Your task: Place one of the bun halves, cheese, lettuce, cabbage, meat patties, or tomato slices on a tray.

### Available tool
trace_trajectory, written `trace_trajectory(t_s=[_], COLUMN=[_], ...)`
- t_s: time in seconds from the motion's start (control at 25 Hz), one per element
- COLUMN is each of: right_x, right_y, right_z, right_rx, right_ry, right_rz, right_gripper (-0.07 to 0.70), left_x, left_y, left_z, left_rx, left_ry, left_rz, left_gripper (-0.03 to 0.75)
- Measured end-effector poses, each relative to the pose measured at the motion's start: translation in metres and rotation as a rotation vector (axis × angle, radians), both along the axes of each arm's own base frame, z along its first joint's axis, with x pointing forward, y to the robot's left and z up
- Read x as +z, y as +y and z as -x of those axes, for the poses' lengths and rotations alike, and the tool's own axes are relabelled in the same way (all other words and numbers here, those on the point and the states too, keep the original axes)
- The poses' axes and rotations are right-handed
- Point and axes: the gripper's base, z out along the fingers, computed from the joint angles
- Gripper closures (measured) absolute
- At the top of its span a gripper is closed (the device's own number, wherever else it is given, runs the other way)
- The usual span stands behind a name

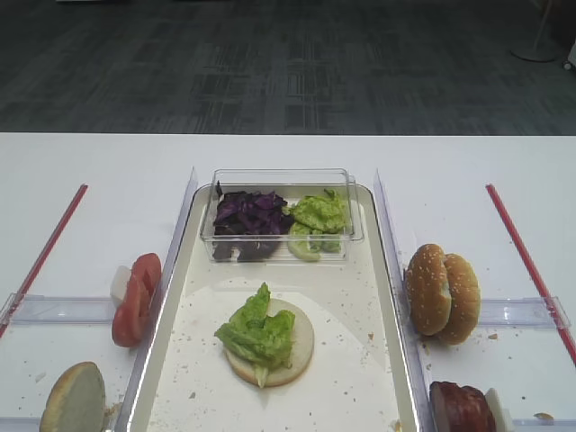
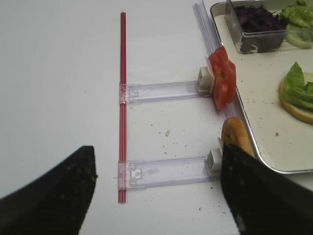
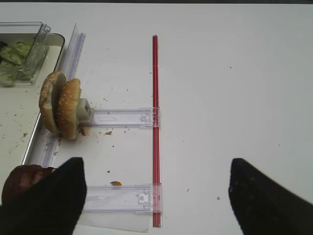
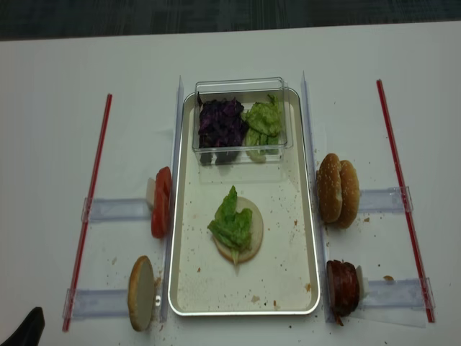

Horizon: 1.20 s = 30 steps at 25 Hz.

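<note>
Exterior high view: white table (image 1: 468, 171), dark carpet (image 1: 288, 72); both hands released, fingers apart.

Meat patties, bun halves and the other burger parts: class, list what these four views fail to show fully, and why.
- Meat patties: cut off by the bottom edge in the first exterior view; covered by a right end effector finger in the right wrist view.
- Lone bun half: partly behind a left end effector finger.
- Cabbage: individual shreds too small to separate.

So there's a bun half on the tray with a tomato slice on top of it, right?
Not quite: what lies on the bun half on the tray is a lettuce leaf, not tomato. The tomato slices stand outside the tray's left rim, as the exterior high view shows.
</note>
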Motion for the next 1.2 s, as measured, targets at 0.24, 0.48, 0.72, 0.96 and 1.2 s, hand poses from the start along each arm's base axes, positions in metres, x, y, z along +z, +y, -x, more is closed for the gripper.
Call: trace_trajectory(t_s=[0.24, 0.48, 0.72, 0.96, 1.2], right_x=[0.0000, 0.0000, 0.0000, 0.0000, 0.0000], right_y=[0.0000, 0.0000, 0.0000, 0.0000, 0.0000], right_z=[0.0000, 0.0000, 0.0000, 0.0000, 0.0000], right_rx=[0.000, 0.000, 0.000, 0.000, 0.000], right_ry=[0.000, 0.000, 0.000, 0.000, 0.000], right_rz=[0.000, 0.000, 0.000, 0.000, 0.000], right_gripper=[0.018, 0.018, 0.018, 0.018, 0.018], left_x=[0.0000, 0.0000, 0.0000, 0.0000, 0.0000], left_y=[0.0000, 0.0000, 0.0000, 0.0000, 0.0000], left_z=[0.0000, 0.0000, 0.0000, 0.0000, 0.0000], left_rx=[0.000, 0.000, 0.000, 0.000, 0.000], left_ry=[0.000, 0.000, 0.000, 0.000, 0.000], left_rz=[0.000, 0.000, 0.000, 0.000, 0.000], left_gripper=[0.224, 0.224, 0.224, 0.224, 0.224])
